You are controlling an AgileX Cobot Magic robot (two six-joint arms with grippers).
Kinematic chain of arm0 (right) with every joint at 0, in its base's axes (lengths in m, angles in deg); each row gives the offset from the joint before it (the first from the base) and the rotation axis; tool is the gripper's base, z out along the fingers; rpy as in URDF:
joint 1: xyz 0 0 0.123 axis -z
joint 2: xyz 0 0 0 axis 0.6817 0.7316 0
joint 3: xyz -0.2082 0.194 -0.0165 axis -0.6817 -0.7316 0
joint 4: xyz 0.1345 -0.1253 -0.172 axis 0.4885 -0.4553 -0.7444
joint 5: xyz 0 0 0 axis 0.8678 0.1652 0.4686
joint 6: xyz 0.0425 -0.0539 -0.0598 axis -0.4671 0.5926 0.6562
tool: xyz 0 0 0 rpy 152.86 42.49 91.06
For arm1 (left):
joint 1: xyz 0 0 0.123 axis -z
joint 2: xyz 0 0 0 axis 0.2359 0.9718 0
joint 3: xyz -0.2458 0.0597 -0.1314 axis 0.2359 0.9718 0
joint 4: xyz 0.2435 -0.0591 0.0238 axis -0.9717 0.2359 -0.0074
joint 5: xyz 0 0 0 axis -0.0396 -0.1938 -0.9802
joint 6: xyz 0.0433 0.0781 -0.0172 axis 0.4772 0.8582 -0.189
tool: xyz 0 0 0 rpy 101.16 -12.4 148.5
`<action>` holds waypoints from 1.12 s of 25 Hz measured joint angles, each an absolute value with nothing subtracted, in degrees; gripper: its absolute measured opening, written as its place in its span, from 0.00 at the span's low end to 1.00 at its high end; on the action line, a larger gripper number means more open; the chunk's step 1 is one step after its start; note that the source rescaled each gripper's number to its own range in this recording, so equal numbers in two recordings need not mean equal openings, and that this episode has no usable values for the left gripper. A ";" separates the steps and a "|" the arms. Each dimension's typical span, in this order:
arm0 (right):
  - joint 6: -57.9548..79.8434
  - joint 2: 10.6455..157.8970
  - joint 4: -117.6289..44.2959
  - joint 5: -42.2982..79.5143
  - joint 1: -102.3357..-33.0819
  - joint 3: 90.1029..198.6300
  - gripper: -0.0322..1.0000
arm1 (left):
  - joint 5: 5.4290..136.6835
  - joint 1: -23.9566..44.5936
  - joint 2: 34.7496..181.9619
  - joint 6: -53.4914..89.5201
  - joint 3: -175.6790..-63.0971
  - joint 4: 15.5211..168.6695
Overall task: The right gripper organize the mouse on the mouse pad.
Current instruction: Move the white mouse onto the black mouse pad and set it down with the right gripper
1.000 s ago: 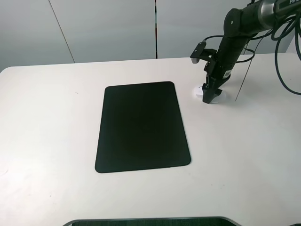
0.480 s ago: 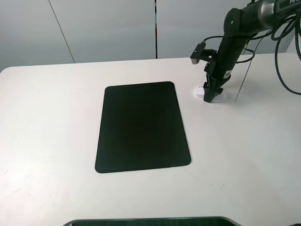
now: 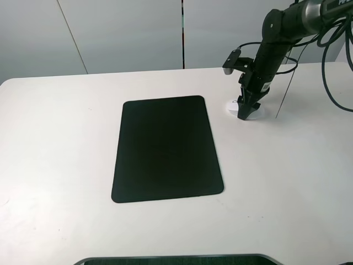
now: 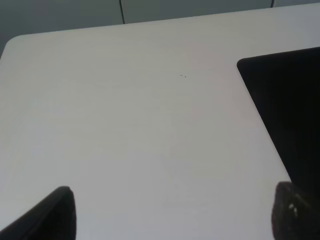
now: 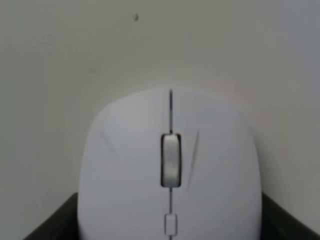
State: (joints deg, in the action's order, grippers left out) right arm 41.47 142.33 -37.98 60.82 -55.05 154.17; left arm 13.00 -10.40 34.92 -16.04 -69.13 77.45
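The white mouse (image 5: 170, 170) with a grey scroll wheel fills the right wrist view. In the high view it (image 3: 231, 105) lies on the white table, right of the mouse pad's far right corner and apart from it. My right gripper (image 3: 245, 112) points down onto it, and its black fingers (image 5: 55, 220) press against both sides of the mouse. The black mouse pad (image 3: 167, 148) lies flat in the middle of the table with nothing on it. Its corner shows in the left wrist view (image 4: 290, 110). My left gripper (image 4: 175, 215) is open and empty over bare table left of the pad.
The white table (image 3: 287, 182) spreads around the pad. Black cables (image 3: 331, 66) hang from the right arm at the far right. A dark edge (image 3: 176, 259) runs along the table's front. A grey wall stands behind the table.
My right gripper has closed on the mouse. The mouse pad has not moved.
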 joint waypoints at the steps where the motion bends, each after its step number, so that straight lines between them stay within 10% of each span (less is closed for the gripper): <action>1: 41.47 142.33 -37.98 60.93 -55.05 154.17 0.06 | 13.00 -10.40 34.92 -16.04 -69.13 77.45; 15: 24.74 135.73 -37.99 66.99 -56.86 154.17 0.06 | 13.00 -10.40 34.92 -16.04 -69.13 77.45; 28: -17.02 133.26 -41.49 70.05 -74.23 154.17 0.06 | 13.00 -10.40 34.92 -16.04 -69.13 77.45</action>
